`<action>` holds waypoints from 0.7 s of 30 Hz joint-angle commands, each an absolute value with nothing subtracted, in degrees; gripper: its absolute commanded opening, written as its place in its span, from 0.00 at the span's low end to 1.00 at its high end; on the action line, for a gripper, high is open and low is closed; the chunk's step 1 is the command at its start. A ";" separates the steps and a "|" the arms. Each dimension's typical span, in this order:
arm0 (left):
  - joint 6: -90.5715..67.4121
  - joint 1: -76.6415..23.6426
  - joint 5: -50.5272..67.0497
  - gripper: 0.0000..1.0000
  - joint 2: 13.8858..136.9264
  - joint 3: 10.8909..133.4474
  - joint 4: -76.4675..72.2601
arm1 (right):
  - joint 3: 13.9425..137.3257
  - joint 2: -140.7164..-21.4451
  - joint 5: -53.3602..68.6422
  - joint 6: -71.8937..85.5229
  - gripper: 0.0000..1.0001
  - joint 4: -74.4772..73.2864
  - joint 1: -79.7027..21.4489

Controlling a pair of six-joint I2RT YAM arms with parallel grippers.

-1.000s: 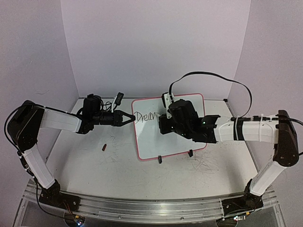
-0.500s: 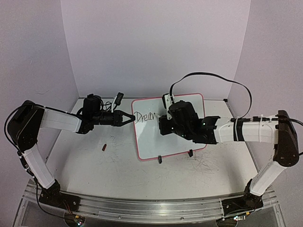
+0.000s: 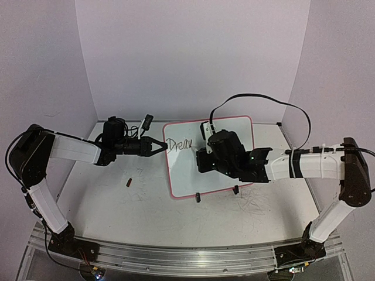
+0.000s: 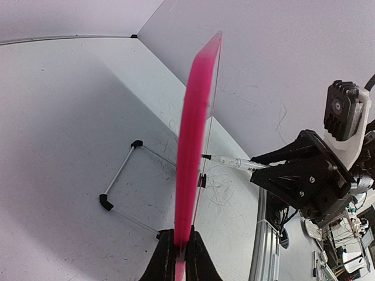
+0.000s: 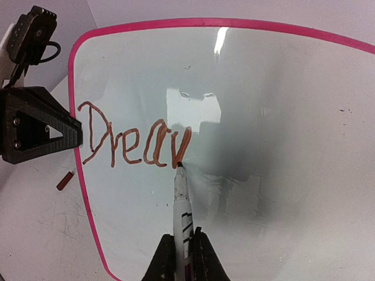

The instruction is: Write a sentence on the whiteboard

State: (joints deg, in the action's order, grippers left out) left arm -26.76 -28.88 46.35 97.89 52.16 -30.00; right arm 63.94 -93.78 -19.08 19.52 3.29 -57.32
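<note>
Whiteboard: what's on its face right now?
Handwriting reading roughly "Dreav", with the tip of the marker touching its last stroke. In the top view the right arm covers the middle of the whiteboard.

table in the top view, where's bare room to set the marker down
Bare tabletop lies between the whiteboard's feet and the near rail. Crowded: the left hand clamps the board's left edge, the right hand with the marker covers its middle, a small cap lies left.

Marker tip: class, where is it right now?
In the right wrist view, the marker tip rests left of centre on the whiteboard, where the writing ends.
</note>
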 commanded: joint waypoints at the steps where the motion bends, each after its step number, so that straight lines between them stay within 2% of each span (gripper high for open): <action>1: -26.81 -29.09 47.06 0.00 95.71 53.75 -30.44 | 64.68 -92.58 -21.13 19.24 0.00 2.44 -57.18; 21: -26.72 -29.16 47.19 0.00 95.70 53.75 -30.49 | 69.65 -95.21 -21.71 16.65 0.00 2.96 -55.68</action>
State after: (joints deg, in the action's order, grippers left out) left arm -26.74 -28.95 46.37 97.89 52.16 -30.02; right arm 67.42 -94.28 -20.10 17.21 2.19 -56.03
